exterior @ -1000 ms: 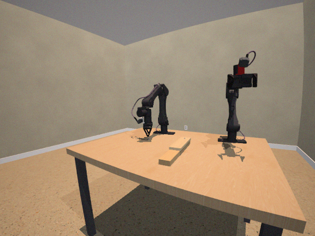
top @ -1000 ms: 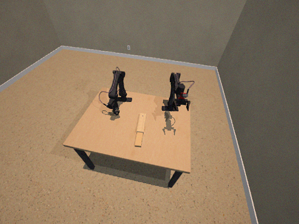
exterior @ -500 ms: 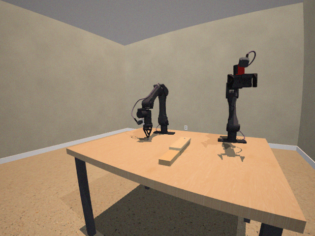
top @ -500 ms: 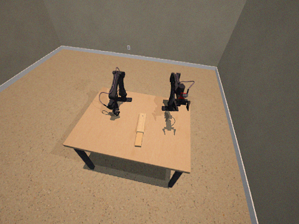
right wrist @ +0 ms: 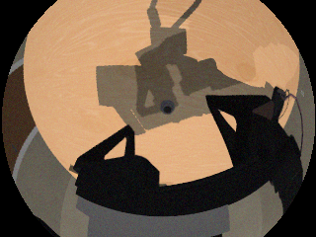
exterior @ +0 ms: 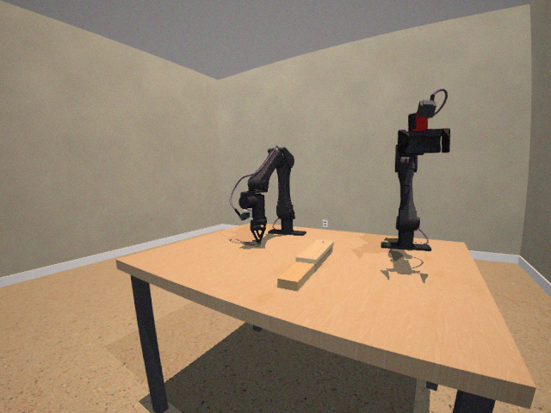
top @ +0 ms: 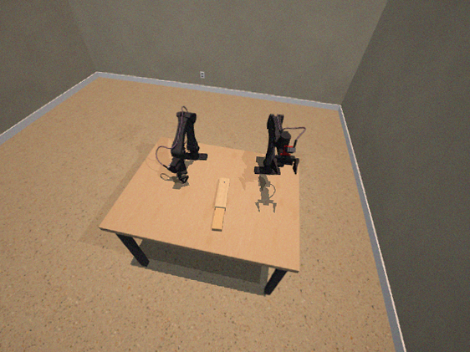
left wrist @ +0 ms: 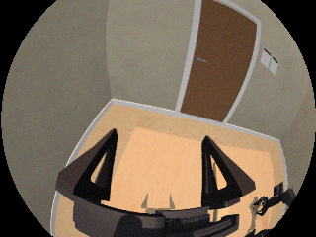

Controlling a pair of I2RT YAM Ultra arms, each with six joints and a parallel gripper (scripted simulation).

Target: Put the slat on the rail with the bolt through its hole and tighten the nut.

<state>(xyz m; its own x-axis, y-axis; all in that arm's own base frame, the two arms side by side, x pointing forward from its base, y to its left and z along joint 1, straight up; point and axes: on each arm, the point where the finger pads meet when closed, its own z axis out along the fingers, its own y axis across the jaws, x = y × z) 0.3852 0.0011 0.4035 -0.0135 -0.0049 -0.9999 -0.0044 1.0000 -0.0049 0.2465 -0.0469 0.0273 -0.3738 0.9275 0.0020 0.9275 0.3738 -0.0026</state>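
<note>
A pale wooden slat (top: 222,195) (exterior: 316,250) lies over the far part of a wooden rail (top: 218,220) (exterior: 295,275); the rail's near end sticks out. A small dark spot shows near the slat's far end; bolt or hole, I cannot tell. A dark round nut (right wrist: 168,107) with a centre hole lies on the table in the right wrist view. My right gripper (top: 182,180) (exterior: 258,243) (right wrist: 166,115) is open and points down low over the table, near the nut. My left gripper (top: 287,171) (exterior: 424,152) (left wrist: 161,136) is open and empty, raised high, away from slat and rail.
In the top and exterior views, the right arm (top: 179,135) (exterior: 284,187) stands at picture left and the left arm (top: 269,144) (exterior: 406,195) at picture right. Both stand by the table's (top: 156,221) (exterior: 378,302) far edge. Slat and rail lie between them, nearer the front.
</note>
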